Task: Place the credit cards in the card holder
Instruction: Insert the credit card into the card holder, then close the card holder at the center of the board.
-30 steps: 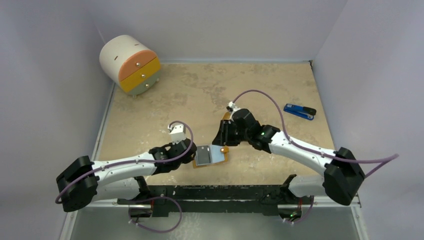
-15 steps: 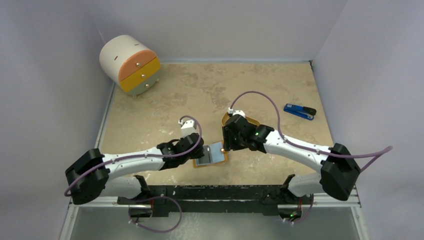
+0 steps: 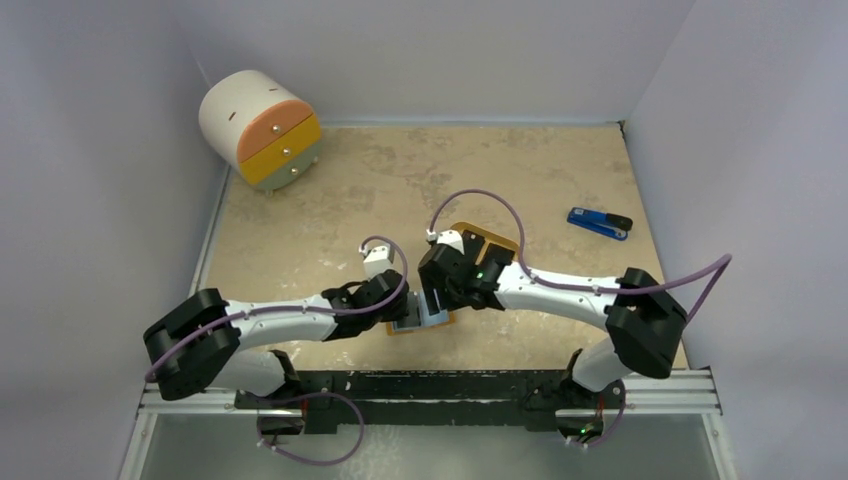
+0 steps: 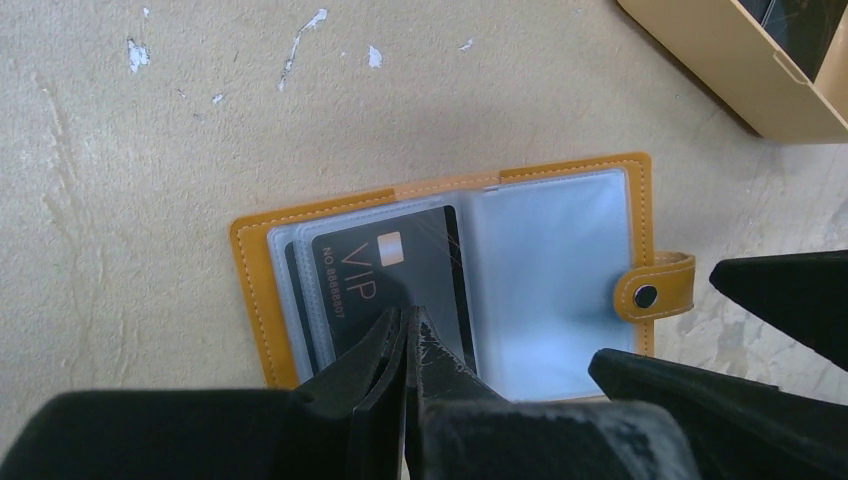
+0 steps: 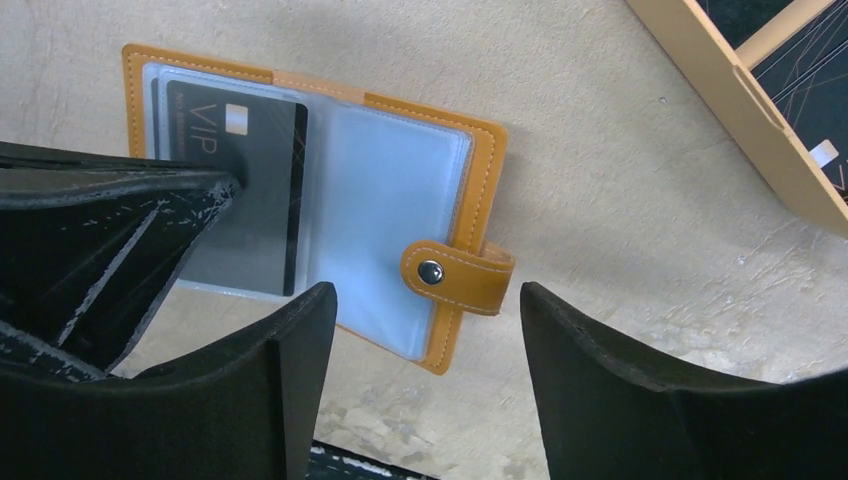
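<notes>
The left arm (image 3: 280, 322) and right arm (image 3: 560, 290) each have white shells, bulky black joints and a looping purple cable (image 3: 478, 193). The right gripper (image 5: 425, 300) has wedge-shaped, matte black fingers (image 5: 250, 390).

Card holder (image 4: 250, 300) — orange-tan leather, pale stitching, frosted blue-grey sleeves, dark snap stud. Credit card (image 4: 400, 270): black, light "VIP" lettering, small pale chip. Table (image 4: 150, 150): mottled beige, white flecks. Gadget (image 3: 600, 222) — blue and black.

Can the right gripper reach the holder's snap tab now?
Probably yes: the right gripper hangs open just over the snap tab, nothing between; the left gripper presses the card, off to the side.
</notes>
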`<action>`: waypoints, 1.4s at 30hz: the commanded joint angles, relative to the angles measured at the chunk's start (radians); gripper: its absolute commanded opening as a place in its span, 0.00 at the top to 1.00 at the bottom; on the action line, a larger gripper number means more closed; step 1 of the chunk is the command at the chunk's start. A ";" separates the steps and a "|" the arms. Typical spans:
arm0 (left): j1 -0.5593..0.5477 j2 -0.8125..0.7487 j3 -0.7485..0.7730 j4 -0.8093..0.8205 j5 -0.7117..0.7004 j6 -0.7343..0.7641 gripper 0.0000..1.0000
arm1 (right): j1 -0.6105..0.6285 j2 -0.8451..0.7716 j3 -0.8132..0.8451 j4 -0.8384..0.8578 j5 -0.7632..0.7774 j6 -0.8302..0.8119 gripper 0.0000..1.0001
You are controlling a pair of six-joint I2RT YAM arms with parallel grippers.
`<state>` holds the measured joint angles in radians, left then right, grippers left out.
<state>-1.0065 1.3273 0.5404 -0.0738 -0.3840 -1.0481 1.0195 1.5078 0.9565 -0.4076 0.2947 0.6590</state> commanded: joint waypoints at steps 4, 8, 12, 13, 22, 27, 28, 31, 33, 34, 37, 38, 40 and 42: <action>0.009 -0.022 -0.039 0.058 0.007 -0.033 1.00 | 0.035 0.088 0.055 -0.041 0.127 0.068 0.29; 0.009 -0.028 -0.048 0.058 0.008 -0.038 1.00 | 0.041 0.133 0.078 -0.086 0.182 0.126 0.30; 0.009 -0.031 -0.061 0.058 0.010 -0.042 1.00 | 0.043 0.132 0.085 -0.128 0.234 0.172 0.37; 0.009 -0.030 -0.062 0.058 0.010 -0.044 1.00 | 0.043 0.123 0.080 -0.132 0.245 0.181 0.39; 0.009 -0.020 -0.072 0.100 0.012 -0.049 1.00 | 0.043 0.082 0.046 -0.132 0.245 0.192 0.61; 0.010 -0.017 -0.070 0.100 0.014 -0.049 1.00 | 0.043 0.083 0.032 -0.120 0.214 0.188 0.71; 0.010 -0.017 -0.071 0.100 0.014 -0.049 1.00 | 0.043 0.087 0.031 -0.119 0.212 0.188 0.72; 0.009 -0.017 -0.070 0.098 0.014 -0.049 1.00 | 0.043 0.091 0.028 -0.117 0.210 0.189 0.77; 0.011 -0.017 -0.070 0.098 0.014 -0.049 1.00 | 0.043 0.093 0.027 -0.120 0.209 0.189 0.83; 0.010 -0.019 -0.070 0.098 0.014 -0.049 1.00 | 0.043 0.096 0.028 -0.126 0.210 0.190 0.86; 0.011 -0.020 -0.069 0.097 0.013 -0.049 1.00 | 0.042 0.100 0.036 -0.146 0.224 0.192 0.94; 0.011 -0.021 -0.069 0.095 0.013 -0.048 1.00 | 0.042 0.099 0.035 -0.149 0.228 0.194 0.96; 0.011 -0.026 -0.067 0.091 0.013 -0.046 1.00 | 0.042 0.089 0.033 -0.158 0.236 0.195 1.00; 0.011 -0.034 -0.065 0.086 0.011 -0.044 1.00 | 0.041 0.071 0.030 -0.165 0.241 0.203 1.00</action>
<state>-1.0016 1.3087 0.4839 0.0196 -0.3733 -1.0897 1.0595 1.6142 0.9897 -0.5297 0.5011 0.8310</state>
